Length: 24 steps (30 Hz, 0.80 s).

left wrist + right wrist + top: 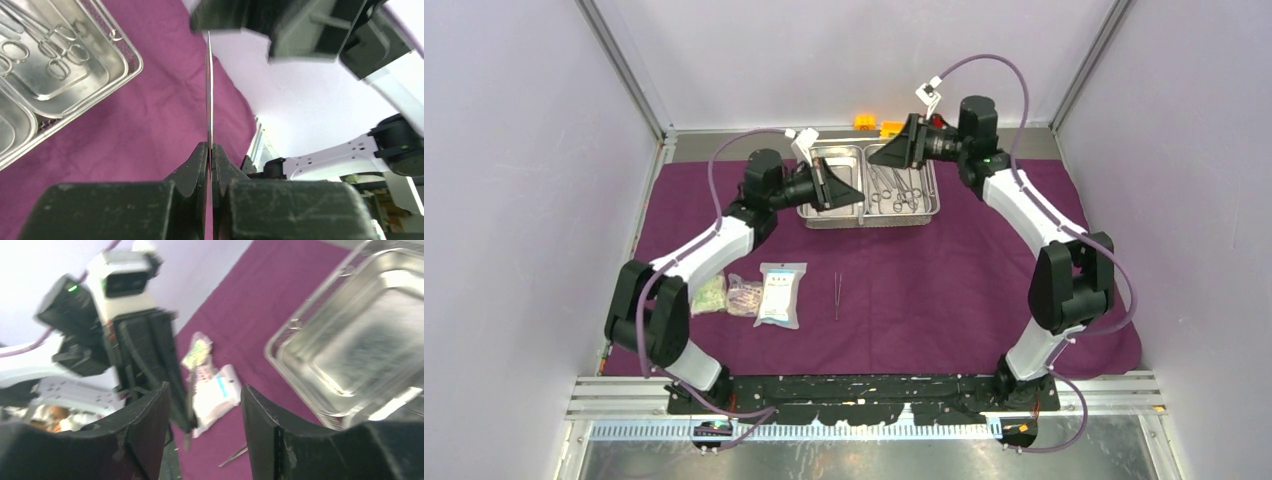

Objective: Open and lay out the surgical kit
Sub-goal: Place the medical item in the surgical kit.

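So L claw (209,152) pinches tweezers (209,90), R claw (205,390) spread.

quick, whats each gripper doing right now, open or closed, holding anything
Left gripper: closed on a thin steel tool, probably tweezers.
Right gripper: open, holding nothing.

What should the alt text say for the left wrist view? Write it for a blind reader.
The left gripper, shut, holds a thin steel tool pointing up the centre of the frame. Behind it lies purple cloth, with a tray of ring-handled clamps at upper left and the right arm, blurred, at upper right.
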Motion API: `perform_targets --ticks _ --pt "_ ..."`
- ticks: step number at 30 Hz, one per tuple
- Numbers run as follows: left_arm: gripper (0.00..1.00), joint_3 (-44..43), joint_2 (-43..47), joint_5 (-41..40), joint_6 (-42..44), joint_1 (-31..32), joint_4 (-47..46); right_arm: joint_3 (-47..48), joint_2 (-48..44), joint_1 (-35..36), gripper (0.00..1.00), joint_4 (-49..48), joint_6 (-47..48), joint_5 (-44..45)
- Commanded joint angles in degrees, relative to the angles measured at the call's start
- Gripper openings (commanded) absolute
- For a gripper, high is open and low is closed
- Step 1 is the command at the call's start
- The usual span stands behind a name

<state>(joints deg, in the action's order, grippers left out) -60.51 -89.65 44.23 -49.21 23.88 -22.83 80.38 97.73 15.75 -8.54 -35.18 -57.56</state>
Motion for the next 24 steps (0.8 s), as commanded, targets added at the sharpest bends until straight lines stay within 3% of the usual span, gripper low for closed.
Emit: perform_targets --ticks 1,7,11,17,24 --pt "0.00 -2.38 5.44 -11.06 9.17 4.72 17.56 6.14 -5.51 -4.54 0.61 15.64 15.29 6.42" --pt "0.00 -2.88 3.35 -23.41 10.09 11.79 32.52 5.82 -10.23 -8.85 0.63 29.66 28.87 15.80" --pt "0.00 -3.02 0.56 -29.94 6.03 16.53 39.03 3.96 -13.59 -11.54 0.63 36.79 33.60 21.44" --pt "0.00 -0.23 -0.44 -36.96 0.51 20.52 40.99 0.84 -19.06 -14.09 0.63 45.55 37.68 29.15" --pt "0.00 2.18 -2.01 -39.18 -2.61 21.52 39.46 -7.24 -26.59 -14.25 0.63 45.49 38.78 31.96"
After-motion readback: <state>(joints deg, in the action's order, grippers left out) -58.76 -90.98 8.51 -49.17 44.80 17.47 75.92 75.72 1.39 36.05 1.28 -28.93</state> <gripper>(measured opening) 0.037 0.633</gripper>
